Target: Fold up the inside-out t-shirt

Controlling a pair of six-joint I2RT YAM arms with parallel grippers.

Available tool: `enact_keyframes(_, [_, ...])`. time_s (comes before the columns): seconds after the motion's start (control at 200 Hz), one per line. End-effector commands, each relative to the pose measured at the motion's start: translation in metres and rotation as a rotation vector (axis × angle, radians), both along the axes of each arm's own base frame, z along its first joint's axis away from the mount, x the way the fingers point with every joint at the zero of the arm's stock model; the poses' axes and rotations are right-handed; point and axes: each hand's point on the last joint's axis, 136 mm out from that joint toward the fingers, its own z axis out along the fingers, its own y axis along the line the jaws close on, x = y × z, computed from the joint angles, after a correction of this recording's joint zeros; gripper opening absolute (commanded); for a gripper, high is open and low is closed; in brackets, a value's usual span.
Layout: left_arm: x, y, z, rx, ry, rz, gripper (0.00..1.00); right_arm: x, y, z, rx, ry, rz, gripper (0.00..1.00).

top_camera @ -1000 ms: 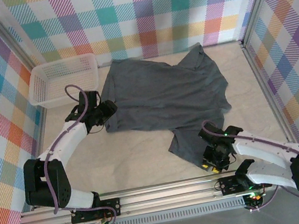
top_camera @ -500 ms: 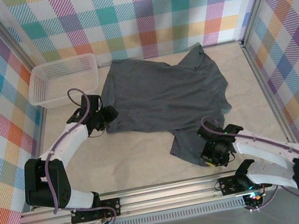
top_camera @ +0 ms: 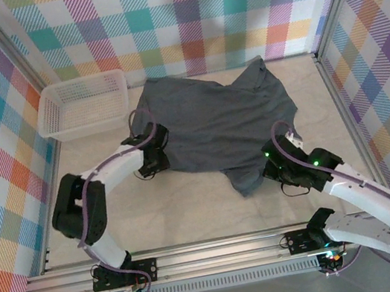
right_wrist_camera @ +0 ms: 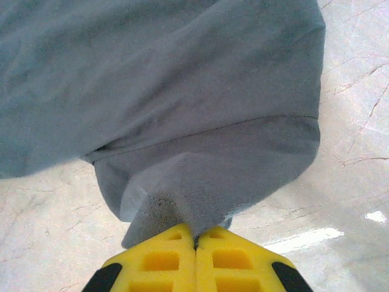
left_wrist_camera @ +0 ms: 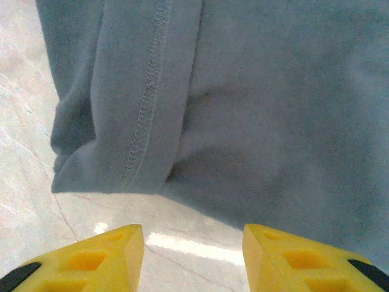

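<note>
The inside-out t-shirt [top_camera: 214, 124] is spread over the middle of the table [top_camera: 183, 208]. Its near flap, pinched in the closed right gripper [right_wrist_camera: 196, 240], has been drawn back from the near edge since a second ago. The left gripper [left_wrist_camera: 193, 240] (jaws apart, nothing held) has been lowered toward the shirt's near-left hem.

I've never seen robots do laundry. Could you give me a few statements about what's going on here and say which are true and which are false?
1. The right gripper pinches a fold of the t-shirt. True.
2. The left gripper is clamped on the shirt. False: its fingers stand apart over bare table, with the shirt's edge just ahead.
3. The shirt lies in the white basket. False: it lies on the table beside it.
4. The walls are colourfully checked. True.
</note>
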Motion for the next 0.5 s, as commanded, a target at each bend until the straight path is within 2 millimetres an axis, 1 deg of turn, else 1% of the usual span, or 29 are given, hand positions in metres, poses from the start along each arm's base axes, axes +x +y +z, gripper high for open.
enact_keyframes(0.0, [0.011,0.031,0.002,0.227,-0.024,0.022,0.47,0.007,0.001,0.008,-0.012,-0.052,0.028,0.0])
enact_keyframes(0.105, [0.023,0.036,-0.001,0.29,-0.049,0.03,0.47,0.006,-0.001,0.01,-0.014,-0.066,0.029,0.0])
enact_keyframes(0.175, [0.027,0.039,-0.002,0.315,-0.057,0.035,0.43,0.004,-0.003,0.01,-0.019,-0.065,0.03,0.0])
enact_keyframes(0.265, [0.031,0.038,-0.011,0.302,-0.042,0.035,0.35,0.002,-0.007,0.008,-0.017,-0.064,0.016,0.0])
enact_keyframes(0.315, [0.031,0.039,-0.01,0.302,-0.039,0.036,0.3,0.001,-0.009,0.008,-0.017,-0.064,0.008,0.0])
enact_keyframes(0.405, [0.033,0.038,-0.003,0.286,-0.059,0.041,0.21,-0.001,-0.017,0.012,-0.033,-0.068,-0.03,0.0])
enact_keyframes(0.455, [0.034,0.036,0.006,0.261,-0.074,0.044,0.13,0.0,-0.023,0.017,-0.041,-0.077,-0.055,0.0])
enact_keyframes(0.495, [0.034,0.035,0.017,0.242,-0.087,0.044,0.04,0.002,-0.027,0.026,-0.044,-0.097,-0.068,0.0])
